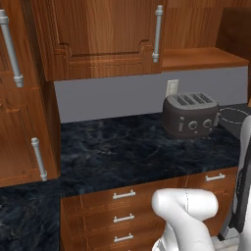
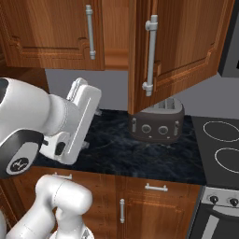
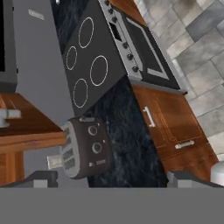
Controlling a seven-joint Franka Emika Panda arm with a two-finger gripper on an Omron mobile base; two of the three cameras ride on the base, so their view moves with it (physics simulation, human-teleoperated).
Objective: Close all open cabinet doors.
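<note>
We count two cabinet doors above the dark marble counter (image 2: 116, 154): one closed door (image 2: 51, 32) on the left and one open door (image 2: 179, 46) swung out toward us on the right, each with one grey bar handle. One toaster (image 2: 156, 122) stands beneath the open door, beside a stove (image 2: 219, 144) showing four rings. Our claw (image 3: 109, 177) shows two tips set wide, released, grasping nothing.

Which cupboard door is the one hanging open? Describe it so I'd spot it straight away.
Find the dark toaster on the black marble counter. Directly above it hangs the open cabinet door, swung outward. Unlike the closed door beside it, its edge faces the room.
</note>
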